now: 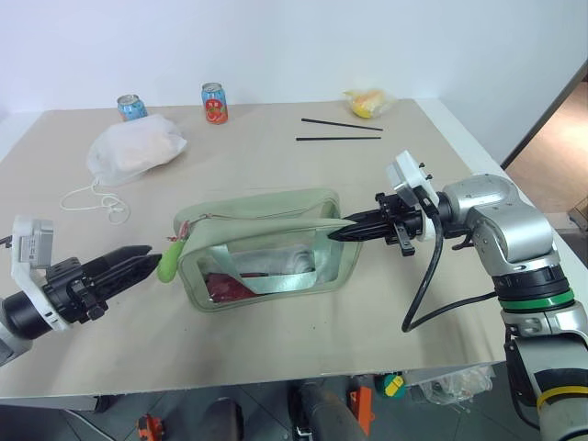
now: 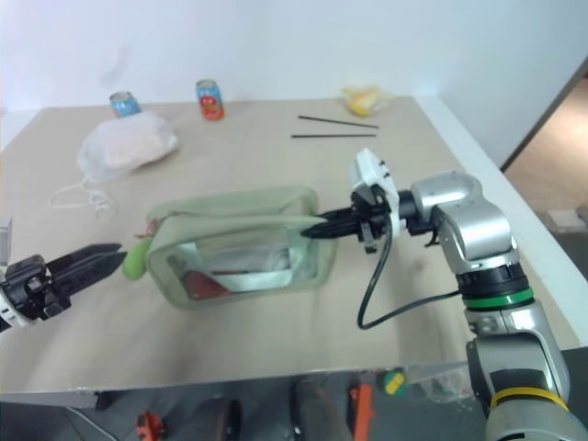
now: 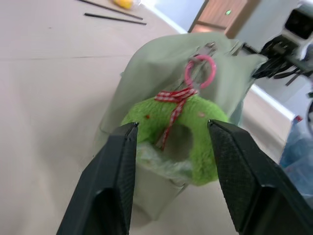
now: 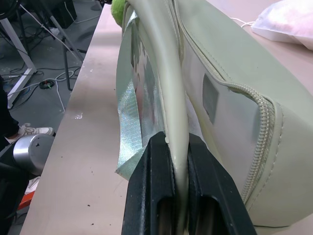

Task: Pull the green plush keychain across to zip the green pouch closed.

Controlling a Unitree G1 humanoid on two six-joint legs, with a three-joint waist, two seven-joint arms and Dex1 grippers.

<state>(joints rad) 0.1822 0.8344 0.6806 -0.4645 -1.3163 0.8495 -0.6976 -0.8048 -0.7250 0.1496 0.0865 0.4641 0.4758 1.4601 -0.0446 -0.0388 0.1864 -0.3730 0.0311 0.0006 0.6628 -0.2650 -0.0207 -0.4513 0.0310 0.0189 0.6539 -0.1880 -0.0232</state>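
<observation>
- Keychain (image 3: 188, 129) sits just ahead of the left gripper (image 1: 145, 262), between its spread fingers (image 3: 115, 176) but not pinched; it hangs by a red-and-white cord (image 3: 173, 105) at the pouch end nearest that gripper.
- Pouch (image 1: 262, 243) lies on the table (image 1: 276, 349) between the two grippers, its zipper seemingly still open, so the pull looks yet to be made.
- Right gripper (image 1: 338, 231) is pressed together on the pouch's strap (image 4: 177, 117) at the far end, likely anchoring the pouch against the pull.
- Left fingers stand parted, likely about to grip the keychain.
</observation>
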